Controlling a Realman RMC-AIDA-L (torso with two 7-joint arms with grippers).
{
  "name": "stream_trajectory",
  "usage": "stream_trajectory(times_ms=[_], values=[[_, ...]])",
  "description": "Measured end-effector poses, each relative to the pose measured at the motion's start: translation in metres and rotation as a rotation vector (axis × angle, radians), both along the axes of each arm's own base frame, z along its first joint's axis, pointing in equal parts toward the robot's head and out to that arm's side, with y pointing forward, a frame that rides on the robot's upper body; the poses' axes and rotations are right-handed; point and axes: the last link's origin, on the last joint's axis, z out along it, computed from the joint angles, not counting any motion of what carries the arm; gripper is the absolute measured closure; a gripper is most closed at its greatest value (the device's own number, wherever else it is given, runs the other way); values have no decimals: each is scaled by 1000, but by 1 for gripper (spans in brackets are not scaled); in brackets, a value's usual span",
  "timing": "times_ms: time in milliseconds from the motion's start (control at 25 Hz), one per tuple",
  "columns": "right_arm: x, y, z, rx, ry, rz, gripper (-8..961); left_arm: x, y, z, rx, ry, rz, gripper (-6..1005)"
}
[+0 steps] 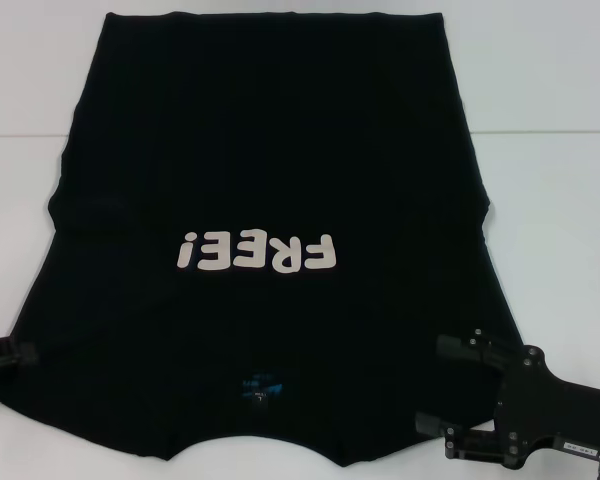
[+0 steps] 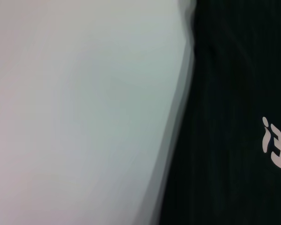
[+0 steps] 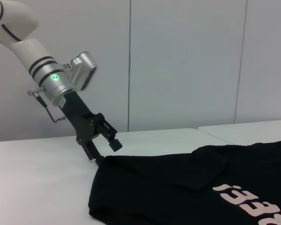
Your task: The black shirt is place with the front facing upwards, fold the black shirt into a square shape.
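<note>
The black shirt (image 1: 270,150) lies spread flat on the white table (image 1: 550,200), front up. Its white "FREE!" lettering (image 1: 257,252) reads upside down to me, and the blue neck label (image 1: 258,385) is near the front edge. My left gripper (image 1: 10,368) sits at the shirt's near left edge. In the right wrist view, the left gripper (image 3: 105,150) is open with its lower finger at the shirt's slightly raised corner (image 3: 103,161). My right gripper (image 1: 442,385) hovers open over the shirt's near right part, holding nothing. The left wrist view shows the shirt's edge (image 2: 187,117) and bare table (image 2: 75,117).
A seam between two tabletops (image 1: 540,132) runs across the far side. Bare white table lies on both sides of the shirt. A pale wall (image 3: 187,61) stands behind the table in the right wrist view.
</note>
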Motion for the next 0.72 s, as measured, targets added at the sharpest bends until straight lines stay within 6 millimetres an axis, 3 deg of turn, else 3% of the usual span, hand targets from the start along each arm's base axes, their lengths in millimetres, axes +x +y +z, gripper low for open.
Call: stream_trajectory(times_ms=[720], values=[[0,0,0,-3,10,-10,55,9,10,-6,-29,4,-46,158]])
